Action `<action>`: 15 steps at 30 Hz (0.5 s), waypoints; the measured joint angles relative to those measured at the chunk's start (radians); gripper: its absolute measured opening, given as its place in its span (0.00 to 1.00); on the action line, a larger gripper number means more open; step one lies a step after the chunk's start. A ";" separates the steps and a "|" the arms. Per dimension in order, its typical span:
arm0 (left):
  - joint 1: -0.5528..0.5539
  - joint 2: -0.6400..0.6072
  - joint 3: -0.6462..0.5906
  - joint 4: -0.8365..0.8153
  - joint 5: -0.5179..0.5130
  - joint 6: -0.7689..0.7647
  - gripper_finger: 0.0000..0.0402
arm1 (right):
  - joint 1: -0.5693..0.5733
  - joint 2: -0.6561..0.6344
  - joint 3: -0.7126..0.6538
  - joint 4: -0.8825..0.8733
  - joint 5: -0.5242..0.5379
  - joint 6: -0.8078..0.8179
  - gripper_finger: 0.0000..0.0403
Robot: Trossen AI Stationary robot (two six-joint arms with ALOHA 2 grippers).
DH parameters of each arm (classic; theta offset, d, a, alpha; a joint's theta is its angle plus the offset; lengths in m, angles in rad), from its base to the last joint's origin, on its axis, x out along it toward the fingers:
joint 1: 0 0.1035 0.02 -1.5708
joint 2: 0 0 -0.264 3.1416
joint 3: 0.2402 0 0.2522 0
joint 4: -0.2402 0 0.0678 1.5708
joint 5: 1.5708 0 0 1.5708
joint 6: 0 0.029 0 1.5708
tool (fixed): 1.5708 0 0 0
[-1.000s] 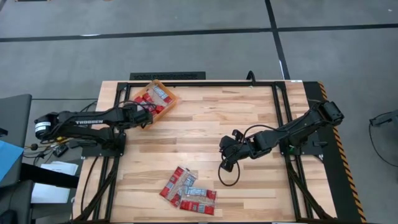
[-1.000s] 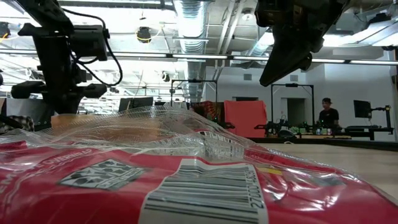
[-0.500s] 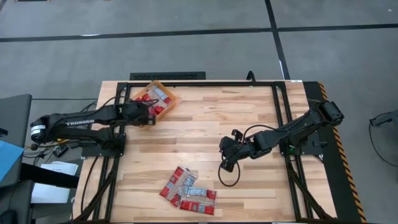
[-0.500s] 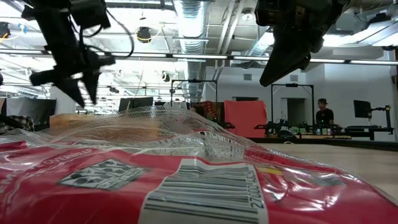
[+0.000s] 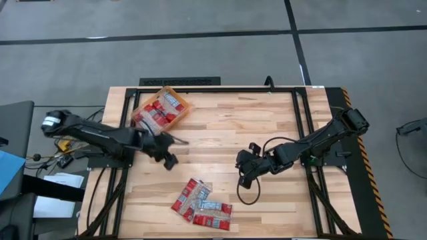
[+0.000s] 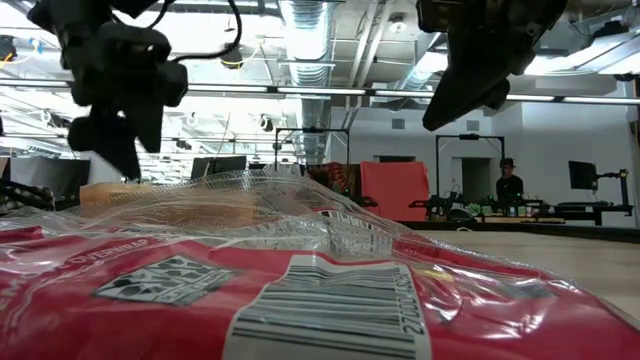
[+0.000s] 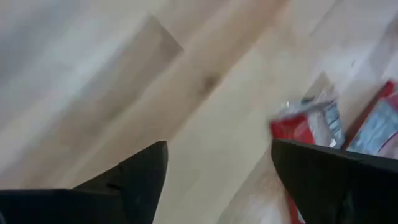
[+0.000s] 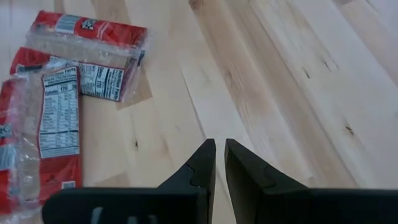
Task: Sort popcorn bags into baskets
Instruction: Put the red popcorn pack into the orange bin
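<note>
**Left hand empty and heading for the loose pile; the next pick is still to come**

The orange basket [image 5: 161, 109] sits at about 10 o'clock on the tabletop [image 5: 227, 127], near the far left corner, with several red popcorn bags [image 5: 162, 107] already lying in it. The rest of the popcorn, a loose pile [image 5: 201, 205] of red packets, lies at about 6 o'clock close to the near edge, well apart from the basket.

The left hand [image 5: 168, 148] hangs over bare wood between basket and pile, down toward 8 o'clock. Its wrist view shows the two fingers [image 7: 140, 177] spread wide with nothing between them, and the edge of the pile's packets [image 7: 311, 121] just ahead. I judge this to be the empty reach for another packet after a drop-off.

The right hand [image 5: 245, 171] hovers just right of the table's middle, near the pile's right side. Its fingers [image 8: 200, 167] are drawn together to a thin slit and carry nothing; its wrist view looks across at the pile's packets [image 8: 74, 62].

The next move, as I read it, calls for the left hand to come down over one packet at the pile's edge. The packets overlap and their clear wrapper is slack, so it must single out a top one and close on the flat body or a crimped end without dragging its neighbours.
</note>
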 joint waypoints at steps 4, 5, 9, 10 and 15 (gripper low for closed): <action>-0.094 0.129 0.000 0.110 0.009 -0.036 0.71 | 0.007 0.000 0.000 0.005 0.000 0.020 0.15; -0.115 0.162 0.000 0.137 0.015 -0.046 0.71 | 0.009 0.000 0.000 0.004 0.000 0.025 0.15; -0.185 0.286 0.000 0.238 0.021 -0.108 0.72 | 0.017 0.000 0.000 0.008 -0.001 0.043 0.15; -0.199 0.317 0.000 0.267 0.021 -0.131 0.72 | 0.021 0.000 0.000 0.009 0.000 0.048 0.15; -0.251 0.424 0.000 0.466 0.016 -0.196 0.72 | 0.033 0.000 0.000 0.011 -0.001 0.070 0.15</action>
